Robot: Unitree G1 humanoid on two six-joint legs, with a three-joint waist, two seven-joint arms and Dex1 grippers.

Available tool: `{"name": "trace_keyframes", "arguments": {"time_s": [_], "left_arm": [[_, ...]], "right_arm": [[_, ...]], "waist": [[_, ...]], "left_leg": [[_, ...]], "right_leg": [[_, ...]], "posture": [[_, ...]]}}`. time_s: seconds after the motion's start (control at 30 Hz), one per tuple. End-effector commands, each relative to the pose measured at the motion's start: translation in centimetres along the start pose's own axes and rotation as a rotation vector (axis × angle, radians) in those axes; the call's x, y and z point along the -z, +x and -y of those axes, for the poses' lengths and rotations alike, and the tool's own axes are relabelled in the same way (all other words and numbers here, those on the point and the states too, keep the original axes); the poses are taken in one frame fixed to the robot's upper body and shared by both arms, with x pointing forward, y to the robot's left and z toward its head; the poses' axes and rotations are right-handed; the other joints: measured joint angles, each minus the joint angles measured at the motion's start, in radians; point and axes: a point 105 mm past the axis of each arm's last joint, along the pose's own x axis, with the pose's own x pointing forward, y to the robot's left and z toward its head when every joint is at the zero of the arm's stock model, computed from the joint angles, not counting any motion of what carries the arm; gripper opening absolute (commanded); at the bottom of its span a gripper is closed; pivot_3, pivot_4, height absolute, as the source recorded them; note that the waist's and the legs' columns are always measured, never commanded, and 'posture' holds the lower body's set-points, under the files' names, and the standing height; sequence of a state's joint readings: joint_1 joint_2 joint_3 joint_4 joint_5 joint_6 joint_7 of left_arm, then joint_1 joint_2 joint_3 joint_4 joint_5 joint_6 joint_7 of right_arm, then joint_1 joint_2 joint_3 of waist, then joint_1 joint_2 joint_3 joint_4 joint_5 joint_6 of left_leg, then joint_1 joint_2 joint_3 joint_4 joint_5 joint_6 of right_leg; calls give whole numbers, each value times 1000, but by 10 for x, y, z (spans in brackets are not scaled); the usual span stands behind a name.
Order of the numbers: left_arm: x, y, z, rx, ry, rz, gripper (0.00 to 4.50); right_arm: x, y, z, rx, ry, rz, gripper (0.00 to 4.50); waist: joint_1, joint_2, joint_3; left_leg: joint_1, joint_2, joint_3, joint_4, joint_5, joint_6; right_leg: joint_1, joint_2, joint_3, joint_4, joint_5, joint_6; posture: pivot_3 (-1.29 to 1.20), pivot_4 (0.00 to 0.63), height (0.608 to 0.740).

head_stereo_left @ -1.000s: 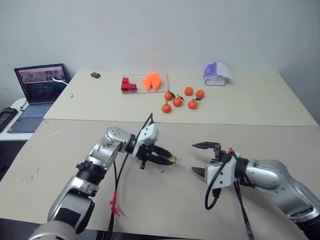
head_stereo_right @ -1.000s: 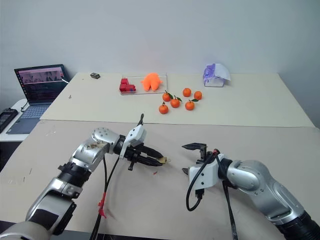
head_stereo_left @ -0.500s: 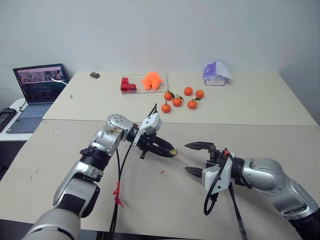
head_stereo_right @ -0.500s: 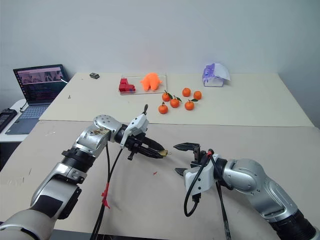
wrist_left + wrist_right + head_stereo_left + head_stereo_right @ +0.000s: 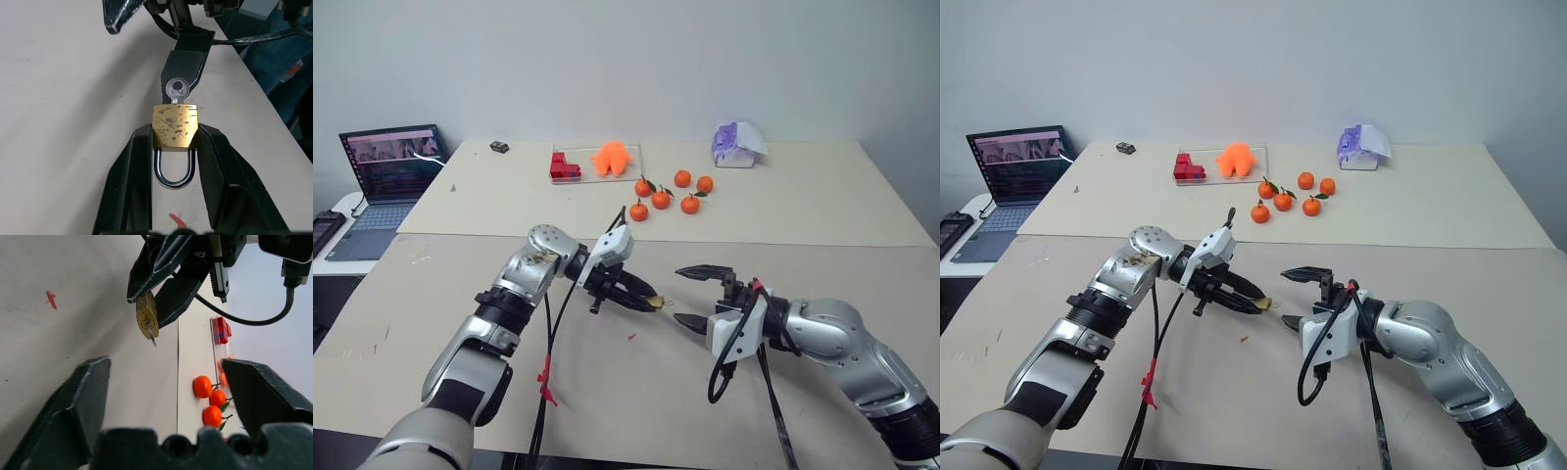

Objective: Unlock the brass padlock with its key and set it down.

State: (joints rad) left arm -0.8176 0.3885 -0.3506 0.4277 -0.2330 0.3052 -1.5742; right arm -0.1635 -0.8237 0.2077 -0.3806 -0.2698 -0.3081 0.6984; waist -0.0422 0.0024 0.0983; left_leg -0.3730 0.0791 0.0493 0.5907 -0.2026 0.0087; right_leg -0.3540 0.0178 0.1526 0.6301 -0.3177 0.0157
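Left claw (image 5: 175, 147): brass padlock (image 5: 175, 126) keyway-outward

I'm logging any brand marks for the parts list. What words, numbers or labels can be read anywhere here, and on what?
No text reads clearly anywhere.
Key head: faint stamped lettering around its hole, too small to read.
Brass padlock, clamped in the left gripper: only scratches on the face, no legible mark.
Laptop screen: lines of on-screen content, too small to read.
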Motion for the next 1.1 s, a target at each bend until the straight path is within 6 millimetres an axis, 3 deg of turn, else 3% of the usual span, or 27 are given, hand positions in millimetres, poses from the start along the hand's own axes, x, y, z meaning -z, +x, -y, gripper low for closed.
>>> {"name": "trace_keyframes", "arguments": {"time_s": [0.03,0.13,0.53,1.1], "left_arm": [[-10,-2,0,10,46,-5,803],[-11,-3,1,18,46,-6,803],[-15,-2,-4,17,61,0,803],[-16,1,-9,26,80,-2,803]], "right_arm": [[-3,-4,10,45,-8,8,2762],[-2,-4,13,62,-21,-1,1691],[-12,-7,2,8,26,25,1691],[-21,-6,9,39,40,37,1691]], "waist": [[0,0,0],[0,0,0],[0,-1,0],[0,-1,0]], "left_leg": [[0,0,0,0,0,0],[0,0,0,0,0,0],[-1,0,0,1,0,0],[-1,0,0,1,0,0]], "right_leg": [[0,0,0,0,0,0],[0,0,0,0,0,0],[0,0,0,0,0,0],[0,0,0,0,0,0]], "posture": [[0,150,724],[0,150,724],[0,150,724],[0,150,724]]}}
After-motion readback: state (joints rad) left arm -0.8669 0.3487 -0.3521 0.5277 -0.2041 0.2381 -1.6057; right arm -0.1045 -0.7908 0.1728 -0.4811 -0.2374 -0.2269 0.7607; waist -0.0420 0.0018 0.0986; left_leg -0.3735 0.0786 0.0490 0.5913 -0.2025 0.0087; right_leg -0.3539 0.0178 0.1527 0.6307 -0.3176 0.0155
